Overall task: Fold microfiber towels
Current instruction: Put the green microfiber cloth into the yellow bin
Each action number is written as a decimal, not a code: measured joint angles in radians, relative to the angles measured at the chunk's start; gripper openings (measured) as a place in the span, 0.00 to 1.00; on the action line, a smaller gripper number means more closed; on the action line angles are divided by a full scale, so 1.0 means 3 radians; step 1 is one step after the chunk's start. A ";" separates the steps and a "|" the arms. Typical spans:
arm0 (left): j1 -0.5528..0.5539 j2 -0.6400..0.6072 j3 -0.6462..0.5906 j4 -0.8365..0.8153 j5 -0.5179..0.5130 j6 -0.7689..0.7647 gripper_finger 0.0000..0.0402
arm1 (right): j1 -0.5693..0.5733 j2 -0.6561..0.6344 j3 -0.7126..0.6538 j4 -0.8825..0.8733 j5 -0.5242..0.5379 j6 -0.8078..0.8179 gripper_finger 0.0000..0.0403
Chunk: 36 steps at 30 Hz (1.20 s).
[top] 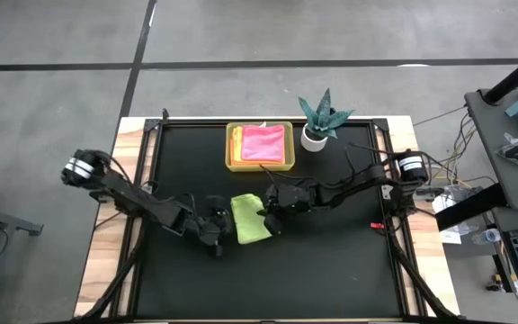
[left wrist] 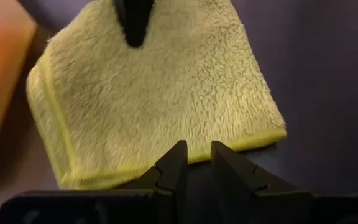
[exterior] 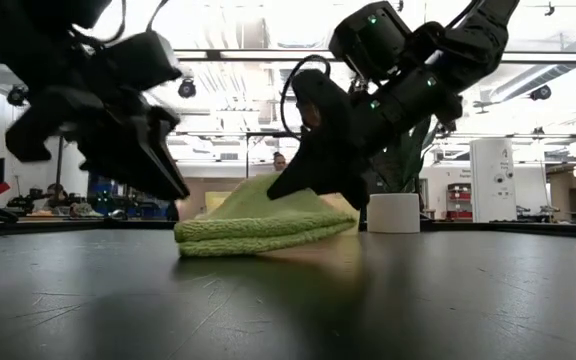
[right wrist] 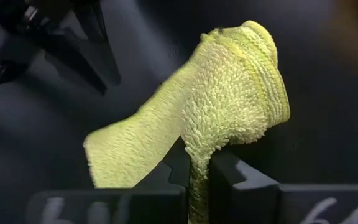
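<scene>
A lime green microfiber towel (top: 250,219) lies folded in the middle of the black table. My right gripper (top: 267,214) is shut on its right side and holds that side a little up (exterior: 268,195); the left part (exterior: 218,238) rests on the table. My left gripper (left wrist: 196,152) hovers just above the towel's left edge (left wrist: 135,168), its fingers only a narrow gap apart with nothing between them. A pink towel (top: 263,142) lies in the yellow tray (top: 232,148). My right gripper pinches a bunched bit of the towel's right side (right wrist: 197,174) between its two fingers. They come slanting down from the table's right. The pinched side is raised and bulges thick beyond the fingers (right wrist: 241,93), while the towel's left part stays on the table.
The yellow tray stands at the far middle of the table. Beside it to the right is a teal spiky plant in a white pot (top: 316,126). The table's wooden border (top: 106,234) frames the black mat. Open mat lies toward the near edge.
</scene>
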 joint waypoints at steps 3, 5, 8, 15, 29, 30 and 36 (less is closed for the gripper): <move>0.0001 -0.0241 -0.0008 -0.0325 -0.0036 0.0000 0.14 | -0.0038 -0.0089 0.0001 -0.0022 -0.0002 -0.0045 0.03; 0.0001 -0.0410 -0.0008 -0.0538 -0.0072 0.0005 0.14 | -0.0078 -0.0146 0.0043 -0.0064 -0.0006 -0.0095 0.03; 0.0005 -0.0710 -0.0006 -0.0811 -0.0284 0.0090 0.14 | -0.0163 -0.0198 0.0256 -0.0324 -0.0003 -0.0211 0.03; 0.0005 -0.1474 -0.0008 -0.0907 -0.0800 0.0588 0.14 | -0.0443 -0.0200 0.1214 -0.1221 -0.0018 -0.0826 0.03; 0.0000 -0.2032 -0.0035 -0.0917 -0.1101 0.0699 0.14 | -0.1374 -0.0198 0.2077 -0.1760 -0.0236 -0.0992 0.03; 0.0000 -0.2001 -0.0036 -0.0918 -0.1101 0.0699 0.14 | -0.1427 -0.0198 0.2037 -0.1758 -0.0237 -0.0955 0.03; 0.0005 -0.1841 -0.0037 -0.0915 -0.1165 0.0729 0.14 | -0.1674 -0.0195 0.1616 -0.1556 -0.0237 -0.0769 0.03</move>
